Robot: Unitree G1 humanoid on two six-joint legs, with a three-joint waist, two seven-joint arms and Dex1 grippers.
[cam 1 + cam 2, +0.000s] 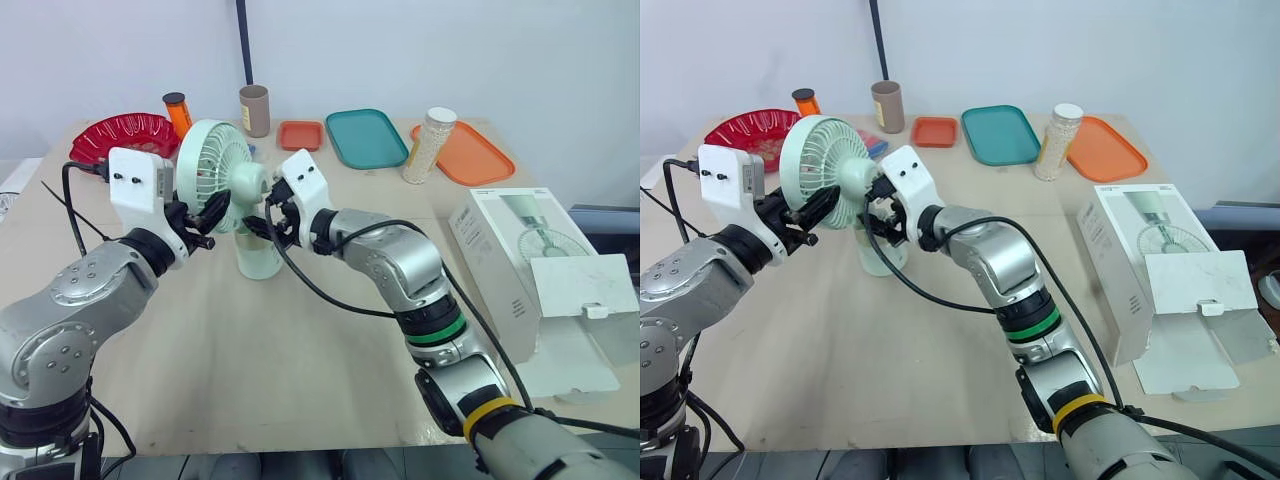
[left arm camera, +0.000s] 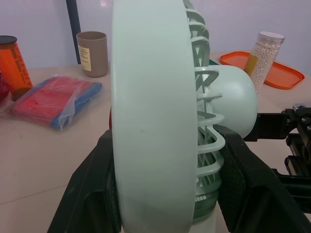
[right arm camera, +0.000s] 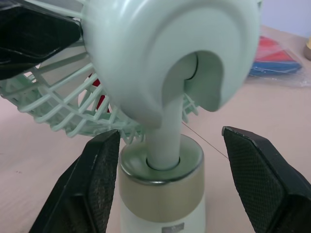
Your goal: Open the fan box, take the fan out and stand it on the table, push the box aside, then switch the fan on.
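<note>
Fan upright on the bench, both claws at it

The fan (image 1: 215,170) stands mid-bench (image 1: 300,360), stem vertical, its face turned toward the robot's left. The left claw (image 1: 207,222) pinches the cage rim. The right claw (image 1: 262,215) is spread around the neck. The opened box (image 1: 500,260) lies well apart.

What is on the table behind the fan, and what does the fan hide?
A brown cup, an orange bottle, a red bowl and a red-and-blue packet. From the head, the fan covers most of the packet.
</note>
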